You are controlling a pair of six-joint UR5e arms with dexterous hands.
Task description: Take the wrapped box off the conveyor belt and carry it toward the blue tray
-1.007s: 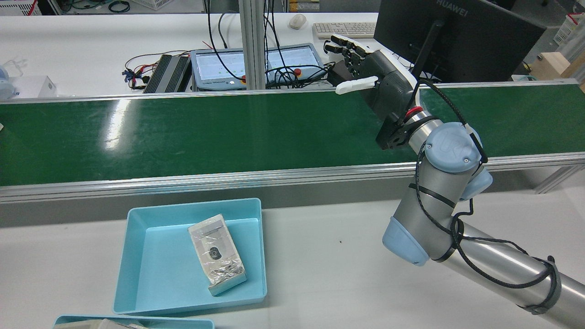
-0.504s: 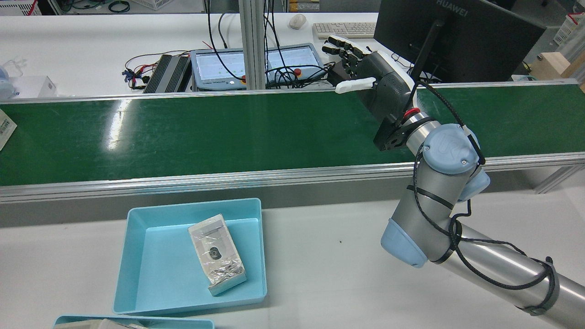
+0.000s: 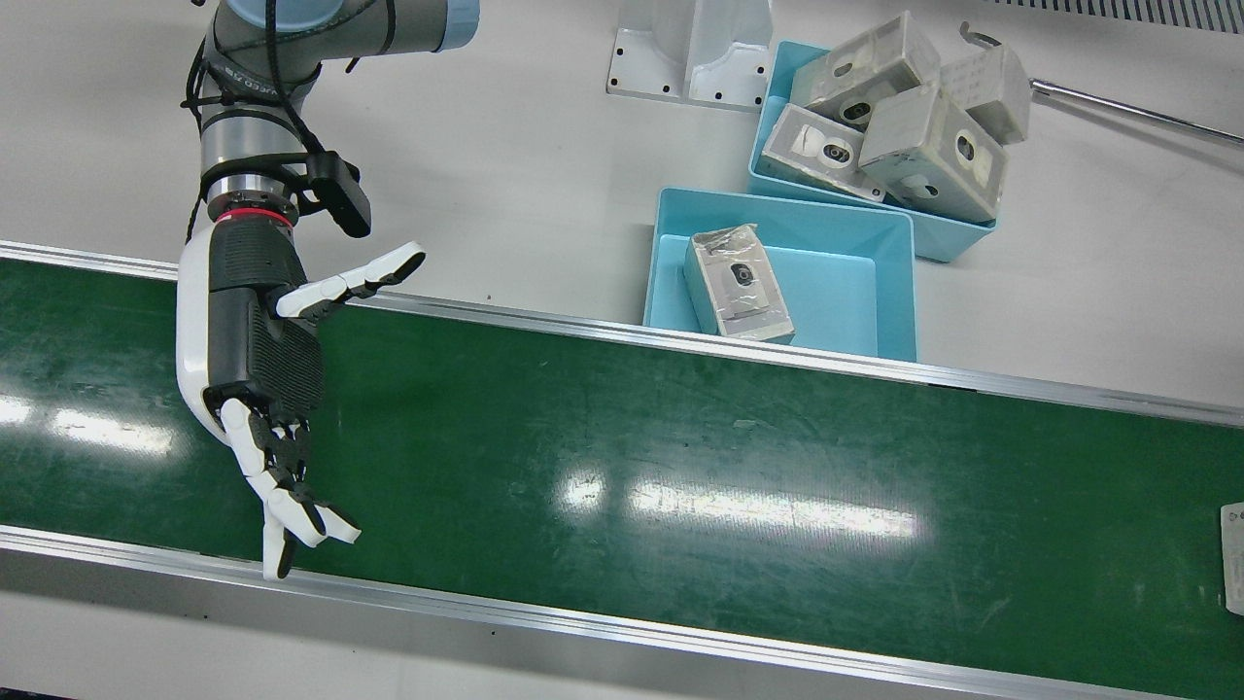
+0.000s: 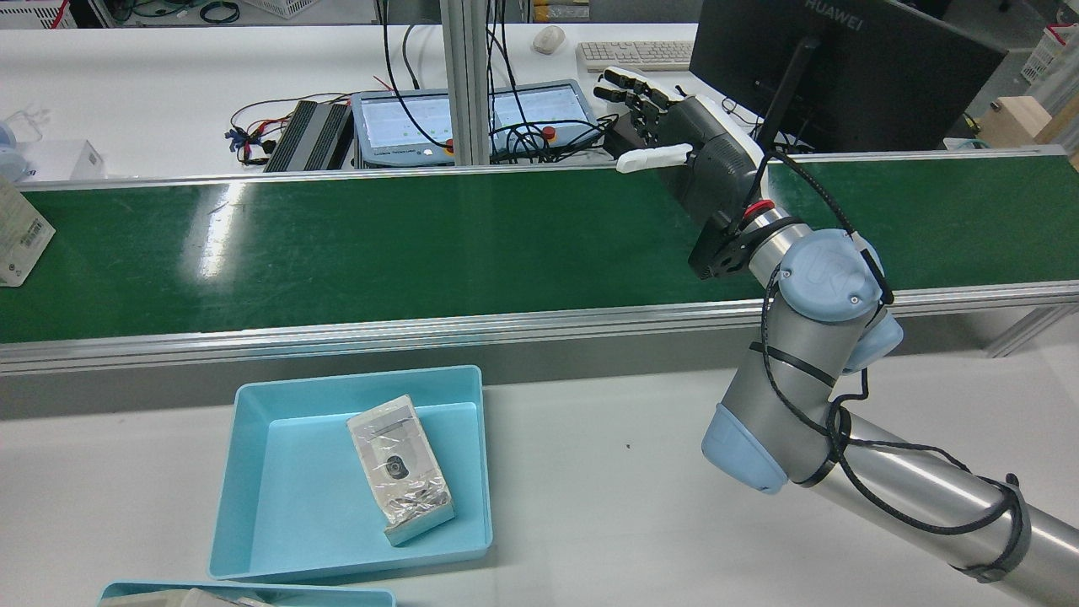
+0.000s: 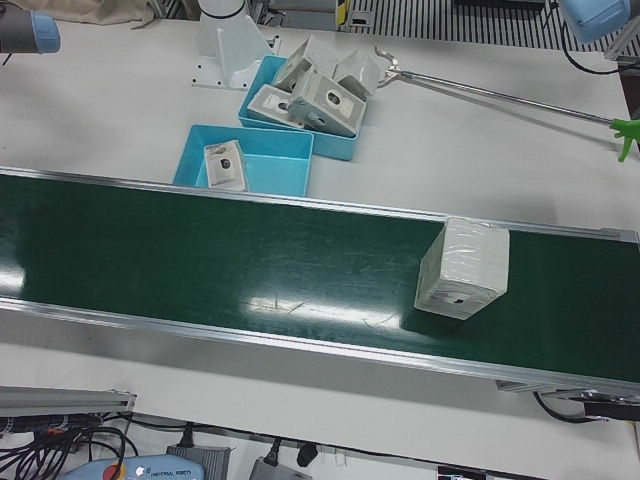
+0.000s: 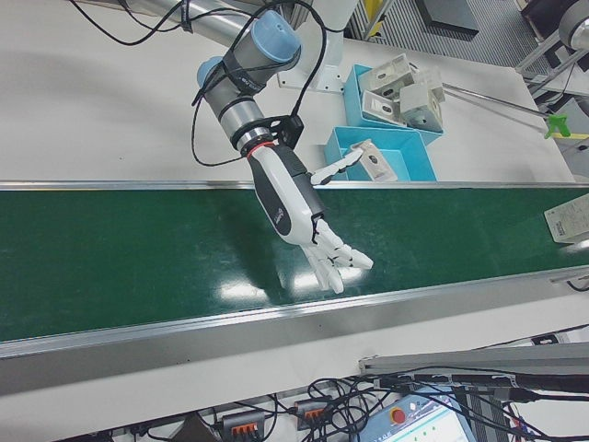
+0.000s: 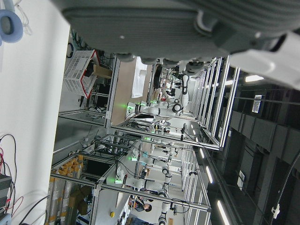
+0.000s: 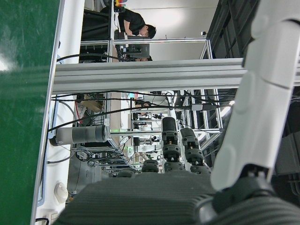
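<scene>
A wrapped box (image 5: 462, 267) lies on the green conveyor belt (image 4: 464, 244). It shows at the far left belt edge in the rear view (image 4: 21, 236) and at the right edge in the front view (image 3: 1232, 559). My right hand (image 4: 700, 147) is open and empty, hovering over the belt far from the box; it also shows in the front view (image 3: 253, 331) and the right-front view (image 6: 294, 198). The blue tray (image 4: 261, 472) sits on the white table beside the belt, with another wrapped box (image 4: 400, 468) in it. My left hand (image 7: 164, 28) shows only in its own view, open and empty.
A second blue tray (image 3: 933, 238) with several wrapped boxes stands behind the first. A metal rod with a green tip (image 5: 625, 130) lies on the table. A monitor (image 4: 843, 67) and cables stand beyond the belt's far rail.
The wrapped box has come into the rear view at the belt's left end and moved right. My right hand has shifted slightly and stays open.
</scene>
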